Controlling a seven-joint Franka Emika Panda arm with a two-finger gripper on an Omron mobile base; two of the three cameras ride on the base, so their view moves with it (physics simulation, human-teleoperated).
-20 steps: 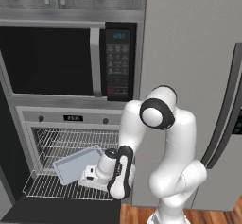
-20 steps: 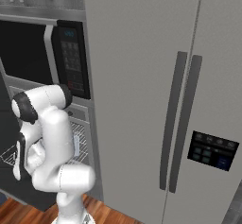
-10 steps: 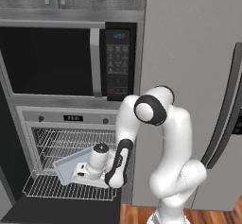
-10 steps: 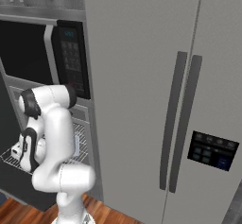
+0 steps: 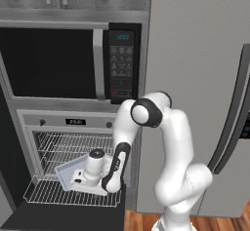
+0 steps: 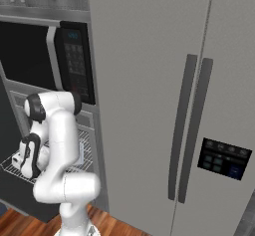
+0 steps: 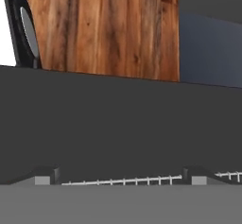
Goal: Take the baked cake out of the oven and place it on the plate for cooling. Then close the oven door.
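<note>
The oven [image 5: 73, 123] stands under the microwave, and its oven door [image 5: 53, 218] lies folded down flat. The lower wire rack [image 5: 49, 193] is pulled out over the door. A pale grey tray [image 5: 68, 169] rests tilted on that rack; I cannot make out the cake on it. My gripper [image 5: 80, 180] hangs low over the rack, right beside the tray, and also appears at the left edge of the right base view [image 6: 20, 159]. In the hand view the gripper [image 7: 118, 178] is open with nothing between its fingertips [image 7: 45, 176], only rack wire [image 7: 123, 180] and the dark door [image 7: 118, 124]. The plate is out of view.
A large black-windowed microwave [image 5: 68, 62] with a keypad sits above the oven. A tall grey fridge [image 6: 189, 105] fills the wall to the right. Wooden floor [image 7: 104, 29] lies beyond the door's edge. An upper wire rack [image 5: 73, 144] stays inside the oven.
The arm has swung left and the hand has dropped closer to the pulled-out rack, beside the tray. The jaws have stayed open. The tray has not moved.
</note>
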